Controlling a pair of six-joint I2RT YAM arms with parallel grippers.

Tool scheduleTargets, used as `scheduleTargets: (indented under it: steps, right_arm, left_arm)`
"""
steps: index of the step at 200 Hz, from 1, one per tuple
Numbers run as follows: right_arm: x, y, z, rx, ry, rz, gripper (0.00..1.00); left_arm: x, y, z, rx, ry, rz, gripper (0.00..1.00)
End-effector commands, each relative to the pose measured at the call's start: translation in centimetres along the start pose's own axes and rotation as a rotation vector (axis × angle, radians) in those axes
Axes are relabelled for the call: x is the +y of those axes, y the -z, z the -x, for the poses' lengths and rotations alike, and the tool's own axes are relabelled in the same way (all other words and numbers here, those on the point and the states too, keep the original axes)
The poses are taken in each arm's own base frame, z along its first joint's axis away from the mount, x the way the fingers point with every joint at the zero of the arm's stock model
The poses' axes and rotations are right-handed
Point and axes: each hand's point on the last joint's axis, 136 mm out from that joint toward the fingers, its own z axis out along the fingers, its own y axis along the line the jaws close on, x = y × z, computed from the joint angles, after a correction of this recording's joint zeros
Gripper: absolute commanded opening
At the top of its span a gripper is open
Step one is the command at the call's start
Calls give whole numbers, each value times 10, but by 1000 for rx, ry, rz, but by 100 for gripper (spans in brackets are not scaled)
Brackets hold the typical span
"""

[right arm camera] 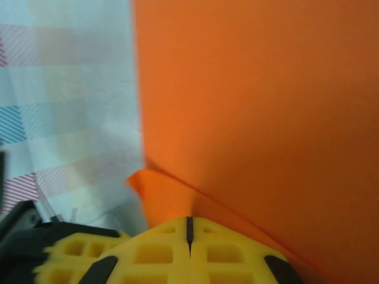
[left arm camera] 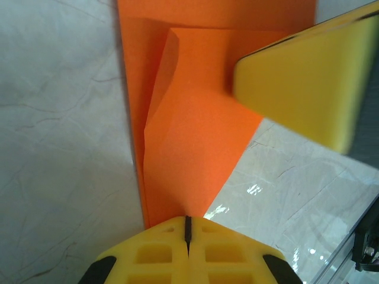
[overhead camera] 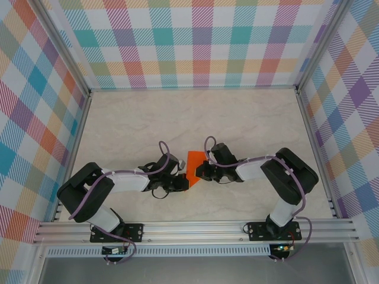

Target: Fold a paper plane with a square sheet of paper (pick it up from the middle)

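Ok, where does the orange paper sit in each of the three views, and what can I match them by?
Top external: orange paper just below centre, left of the right hand.
Left wrist: paper in the centre, narrowing down into the left hand; yellow finger of the right hand upper right.
Right wrist: paper across the right two thirds, above the right hand.
Shared landmark: the right hand, at the paper in all three.

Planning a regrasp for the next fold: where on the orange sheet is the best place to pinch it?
Probably the folded-over flap of the square sheet of paper, taken at its free edge, which curls up; come in low from that open side, not the creased diagonal. Elsewhere it seems to lie flat on the table. The left gripper, shut, sits at the narrow tip.
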Motion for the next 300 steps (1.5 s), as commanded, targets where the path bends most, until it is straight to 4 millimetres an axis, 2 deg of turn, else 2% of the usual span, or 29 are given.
scheduleTargets:
  steps: [1,20,35,101,125,155,174,193,216,247,266,300]
  right_arm:
    - [-13,-3,-6,19,-23,-57,0]
    - [-33,-3,-8,17,-37,-147,0]
    - [-39,-4,-10,25,-31,-163,0]
    - [-31,-7,-9,52,-17,-145,0]
    - [-29,-6,-10,55,-15,-143,0]
    - [-28,-5,-9,55,-15,-144,0]
    - [-28,-6,-9,59,-17,-148,0]
    - [-29,-7,-10,62,-19,-152,0]
    - [-31,-6,-11,65,-21,-154,0]
    - [-32,-5,-11,61,-22,-164,0]
    - [-32,-5,-11,60,-19,-165,0]
    - [-34,-4,-11,64,-8,-179,0]
  left_arm:
    - [35,2,-26,81,29,140,1]
    - [34,5,-26,79,20,146,2]
    - [36,8,-29,87,14,157,2]
    - [42,25,-46,100,15,157,3]
    - [20,37,-34,48,-5,94,5]
    - [-12,52,-9,-26,-38,21,7]
    - [-34,46,2,-33,-44,-63,10]
    - [-42,35,9,-12,-46,-88,12]
    - [-34,17,8,31,-32,-61,14]
    - [5,2,-12,97,25,64,15]
    - [22,4,-27,117,48,102,15]
    - [33,22,-45,125,37,130,15]
